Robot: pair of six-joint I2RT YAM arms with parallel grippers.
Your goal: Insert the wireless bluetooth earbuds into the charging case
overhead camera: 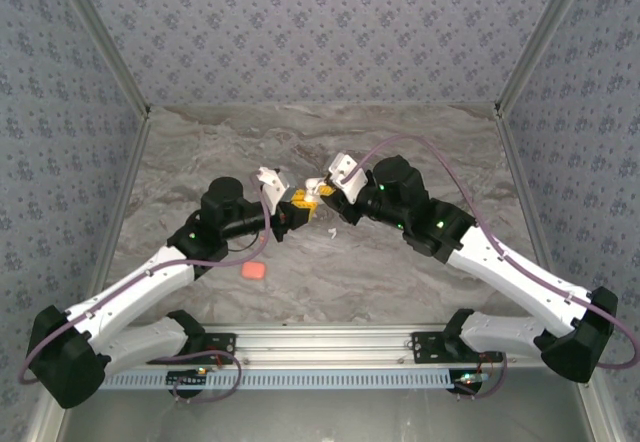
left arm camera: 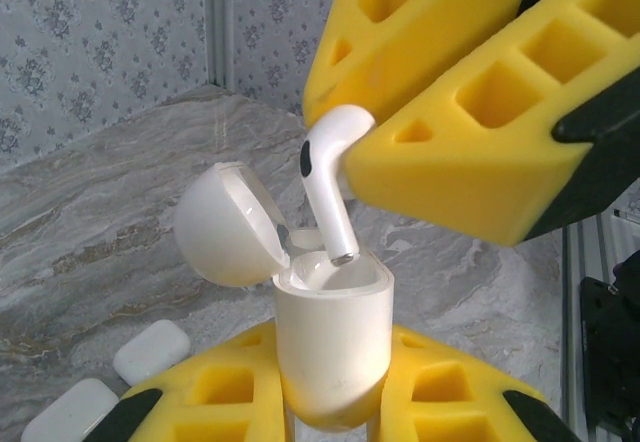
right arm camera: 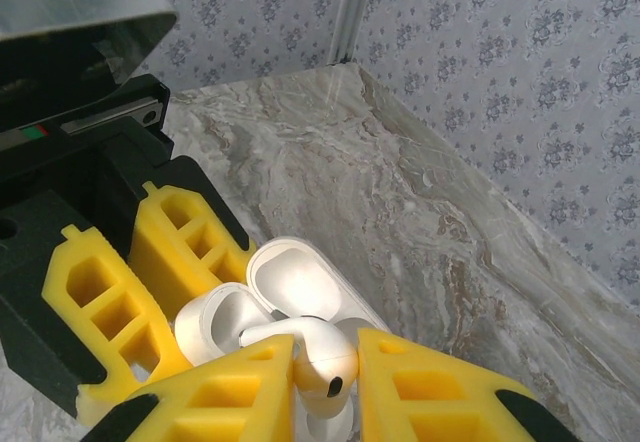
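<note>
Above the middle of the marble-patterned table (overhead camera: 400, 152), the left gripper (left arm camera: 330, 402) is clamped on an open white case (left arm camera: 330, 342), holding it upright by its lower body between yellow pads (left arm camera: 440, 392). The case's lid (left arm camera: 225, 227) is flipped back toward 9 o'clock in the left wrist view. The right gripper (right arm camera: 325, 387) comes in from 1 o'clock, its fingers closed on the bulb of a white earbud (left arm camera: 328, 187). The stem points down, its tip at or just inside the case's mouth.

The earbud looks light, hard and glossy. It is likely to slip or twist in the soft pads if squeezed off-centre. The bulb appears to be the sound place to hold it, since that leaves the stem free to enter its socket. The case is also smooth and rounded, so a push from above could tip it in the grip. The thin lid hinge looks like its weakest part.

The raised lid stands just beside the stem at 9 o'clock and could be knocked. The right gripper's broad pads hang close over the rim and may touch it before the earbud seats. On the table, a coral-red piece (overhead camera: 256, 271) lies at 7 o'clock from the grippers and a white speck (overhead camera: 330, 232) at 5 o'clock. Both are too small to identify. Two white boxes (left arm camera: 150, 350) rest below the case at 8 o'clock, well clear of the work.
</note>
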